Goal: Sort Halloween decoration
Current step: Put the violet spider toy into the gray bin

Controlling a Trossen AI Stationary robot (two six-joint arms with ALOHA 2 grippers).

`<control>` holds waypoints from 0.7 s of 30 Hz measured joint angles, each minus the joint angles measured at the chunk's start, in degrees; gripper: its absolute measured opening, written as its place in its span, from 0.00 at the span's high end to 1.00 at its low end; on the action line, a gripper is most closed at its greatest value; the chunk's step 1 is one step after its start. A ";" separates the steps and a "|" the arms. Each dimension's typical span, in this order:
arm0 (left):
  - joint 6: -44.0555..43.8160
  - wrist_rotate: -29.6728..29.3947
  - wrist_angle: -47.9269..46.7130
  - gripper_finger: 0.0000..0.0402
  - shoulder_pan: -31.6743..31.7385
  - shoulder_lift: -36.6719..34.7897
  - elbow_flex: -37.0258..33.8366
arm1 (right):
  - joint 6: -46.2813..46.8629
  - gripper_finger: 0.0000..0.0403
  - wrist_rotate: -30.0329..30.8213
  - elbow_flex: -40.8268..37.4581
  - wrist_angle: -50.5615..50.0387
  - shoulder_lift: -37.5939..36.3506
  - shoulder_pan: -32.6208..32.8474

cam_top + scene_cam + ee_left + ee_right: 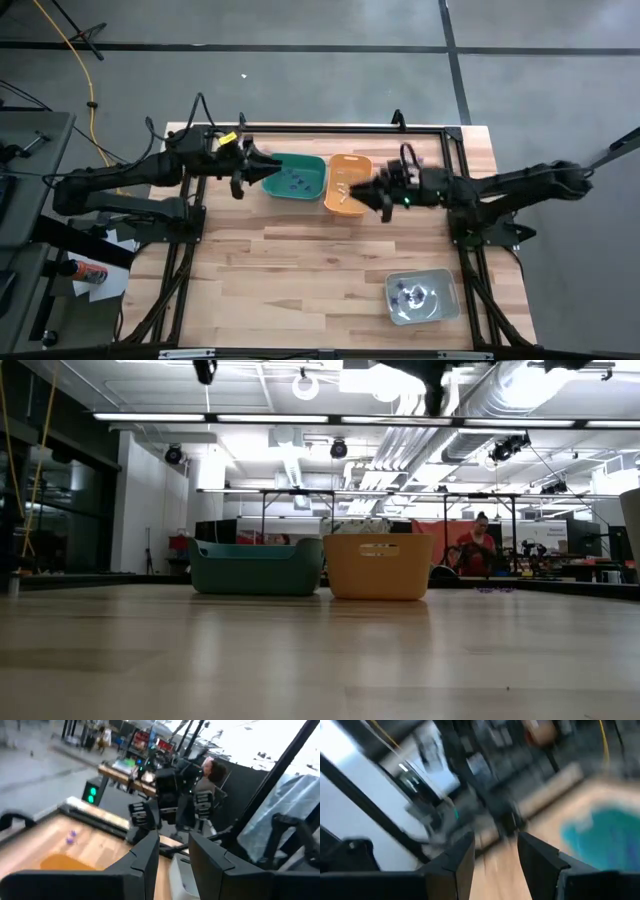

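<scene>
Small purple trinkets (294, 182) lie in the green bin (300, 165), and whitish ones (342, 190) in the orange bin (352, 160) beside it. More trinkets (413, 294) sit in the grey bin (445, 300) at the near right. Two purple trinkets lie loose on the table. My left gripper (262, 170) hovers level over the green bin's left end, open (174, 855) and empty. My right gripper (366, 190) hovers level at the orange bin's right side, open (495, 852), with nothing between its fingers. The two grippers face each other across the bins.
The green bin (256, 567) and orange bin (380, 566) stand side by side at the table's far middle. A black frame rail (330, 128) runs along the far edge. Bare wood lies between the bins and the near edge. A person (478, 545) sits in the room beyond.
</scene>
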 joint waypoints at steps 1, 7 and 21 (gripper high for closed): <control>1.67 -0.44 1.40 0.76 -0.50 0.73 0.00 | -2.56 0.64 -1.50 0.00 5.02 1.32 -1.61; 7.69 -6.24 6.08 0.76 -3.86 4.92 0.00 | -11.05 0.64 -12.82 5.82 11.46 6.41 -7.78; 16.70 -13.63 6.08 0.73 -5.79 6.62 0.02 | -25.11 0.64 -13.65 18.60 -14.28 7.44 -8.22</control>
